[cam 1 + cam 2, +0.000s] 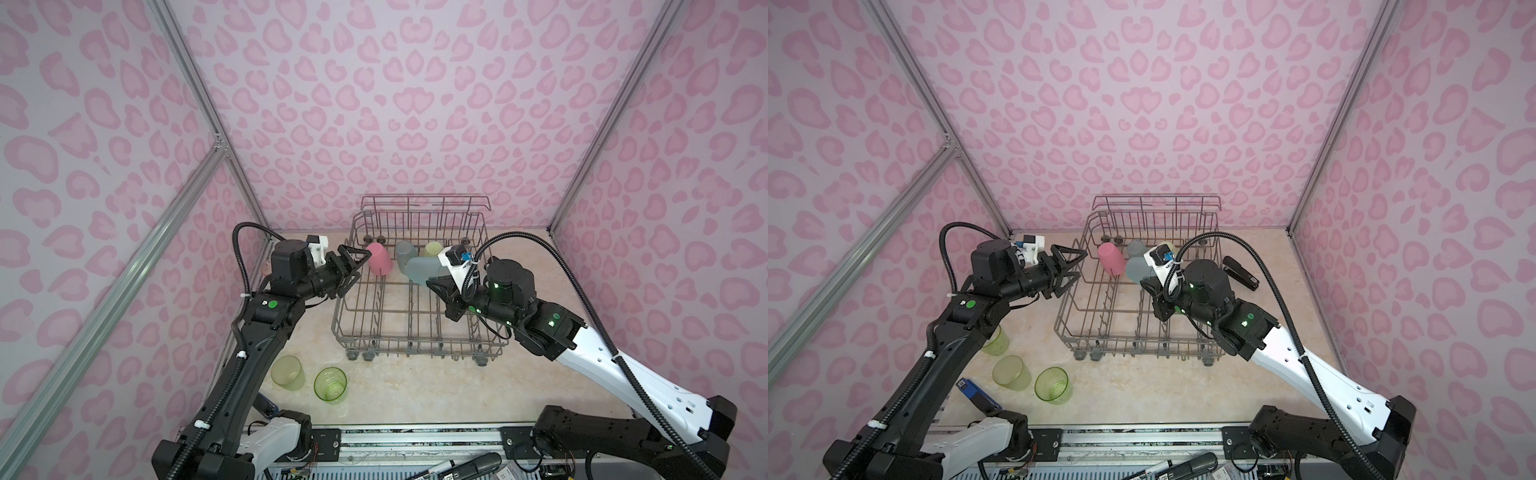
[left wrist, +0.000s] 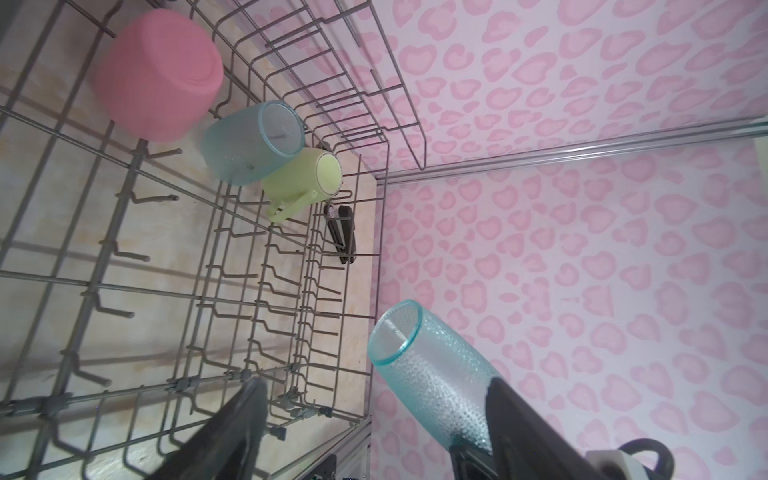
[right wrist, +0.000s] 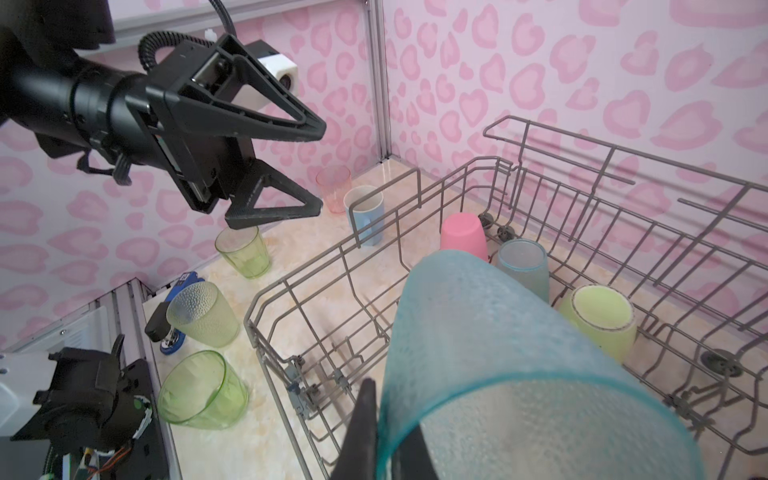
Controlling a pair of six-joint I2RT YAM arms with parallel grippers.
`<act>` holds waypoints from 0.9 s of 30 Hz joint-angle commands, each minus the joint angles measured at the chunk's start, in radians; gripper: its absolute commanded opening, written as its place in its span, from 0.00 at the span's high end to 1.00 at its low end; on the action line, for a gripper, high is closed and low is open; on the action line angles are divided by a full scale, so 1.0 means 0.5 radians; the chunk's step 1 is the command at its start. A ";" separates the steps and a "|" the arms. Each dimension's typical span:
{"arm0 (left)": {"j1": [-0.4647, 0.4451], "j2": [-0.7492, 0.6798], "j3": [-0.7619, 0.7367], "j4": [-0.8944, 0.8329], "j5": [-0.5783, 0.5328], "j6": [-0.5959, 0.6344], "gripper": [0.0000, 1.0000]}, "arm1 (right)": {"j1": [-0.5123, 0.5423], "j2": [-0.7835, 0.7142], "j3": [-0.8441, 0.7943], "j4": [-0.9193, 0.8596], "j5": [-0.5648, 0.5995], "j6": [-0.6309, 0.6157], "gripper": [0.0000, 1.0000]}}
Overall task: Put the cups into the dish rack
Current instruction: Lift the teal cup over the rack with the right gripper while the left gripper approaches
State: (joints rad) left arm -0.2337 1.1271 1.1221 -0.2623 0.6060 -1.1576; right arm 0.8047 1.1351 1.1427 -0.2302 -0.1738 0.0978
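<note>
Since the right gripper [image 1: 433, 285] pinches the teal cup [image 1: 420, 269] by its rim, one finger inside, we reckon it goes mouth-down into the dish rack [image 1: 415, 353] below. Our left gripper [image 1: 1081, 265] hangs wide and empty at the rack's left edge. Its back row holds the pink cup [image 1: 379, 258], blue-grey tumbler [image 1: 405, 250] and light-green mug [image 1: 433, 248], all upturned; green cups [image 1: 330, 384] wait outside.

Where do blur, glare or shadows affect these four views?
Both top views: evenly lit, no glare, only faint shadows under the dish rack. Left wrist view: both of the left end effector's fingers are smeared out of focus. Right wrist view: the teal cup sits close to the lens, soft, hiding part of the rack.
</note>
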 commanded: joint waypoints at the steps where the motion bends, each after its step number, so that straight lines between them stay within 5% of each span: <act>1: -0.044 0.044 -0.031 0.396 0.039 -0.348 0.15 | 0.001 -0.020 -0.084 0.387 0.041 0.094 1.00; 11: -0.241 0.287 -0.114 0.950 0.023 -0.874 0.13 | -0.016 -0.123 -0.319 0.763 0.108 0.199 1.00; 27: -0.490 0.386 -0.173 1.188 -0.015 -1.038 0.08 | -0.046 -0.172 -0.514 0.940 0.149 0.378 1.00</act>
State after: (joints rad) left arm -0.4713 1.3319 1.0420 0.2668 0.6022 -1.6745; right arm 0.7826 1.0470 0.8898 0.1761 -0.1081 0.2768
